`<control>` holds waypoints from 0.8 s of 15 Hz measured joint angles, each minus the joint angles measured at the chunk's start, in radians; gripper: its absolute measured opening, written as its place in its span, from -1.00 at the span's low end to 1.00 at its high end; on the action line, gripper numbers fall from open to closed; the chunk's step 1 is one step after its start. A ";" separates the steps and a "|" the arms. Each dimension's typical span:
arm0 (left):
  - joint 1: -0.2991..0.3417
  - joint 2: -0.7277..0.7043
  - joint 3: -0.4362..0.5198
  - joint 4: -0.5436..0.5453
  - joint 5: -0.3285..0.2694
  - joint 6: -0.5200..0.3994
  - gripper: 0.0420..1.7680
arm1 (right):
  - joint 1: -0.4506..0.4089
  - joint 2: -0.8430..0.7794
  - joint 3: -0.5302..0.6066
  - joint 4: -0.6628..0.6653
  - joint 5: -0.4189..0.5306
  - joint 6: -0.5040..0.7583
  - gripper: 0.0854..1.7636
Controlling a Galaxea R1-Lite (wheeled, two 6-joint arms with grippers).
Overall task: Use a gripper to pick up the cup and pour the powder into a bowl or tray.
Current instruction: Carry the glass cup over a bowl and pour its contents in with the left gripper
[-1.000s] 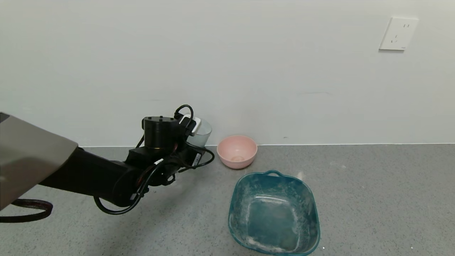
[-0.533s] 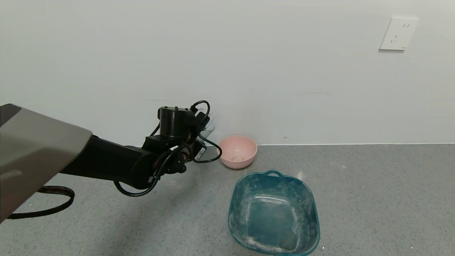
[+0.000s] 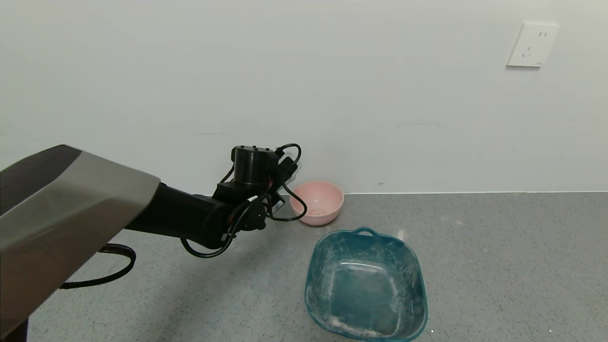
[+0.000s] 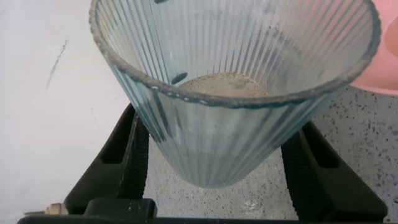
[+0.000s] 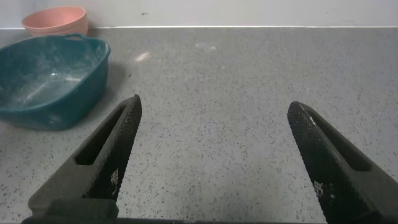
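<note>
My left gripper (image 3: 286, 172) hangs just left of the pink bowl (image 3: 332, 209), by the back wall. It is shut on the cup (image 4: 230, 118), a clear ribbed glass. The black fingers (image 4: 132, 155) press its two sides. Pale powder (image 4: 221, 84) lies in the cup's bottom, and the cup stands upright off the floor. In the head view the motor housing and cables hide nearly all of the cup. The bowl's rim (image 4: 384, 70) shows just beside the cup. My right gripper (image 5: 214, 149) stands open over bare grey floor, with nothing between its fingers.
A larger teal basin (image 3: 365, 289), dusted with white powder, sits in front of the pink bowl. From the right wrist, the basin (image 5: 46, 78) and bowl (image 5: 55, 20) lie far off. The white wall runs close behind the bowl. Grey speckled floor spreads to the right.
My left arm has carried the cup a little to the right, from just left of the pink bowl to closer beside its left rim. The grip has stayed shut.
</note>
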 joint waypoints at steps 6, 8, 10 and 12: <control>-0.022 0.030 -0.099 0.139 -0.019 0.017 0.40 | 0.000 0.000 0.000 0.000 0.000 0.000 0.94; -0.031 0.043 -0.139 0.184 -0.008 0.035 0.40 | 0.000 0.000 0.000 0.000 0.000 0.000 0.94; -0.042 0.056 -0.170 0.194 0.016 0.065 0.40 | 0.000 0.000 0.000 0.000 0.000 0.000 0.94; -0.051 0.072 -0.194 0.201 0.052 0.092 0.40 | 0.000 0.000 0.000 0.000 0.000 0.000 0.94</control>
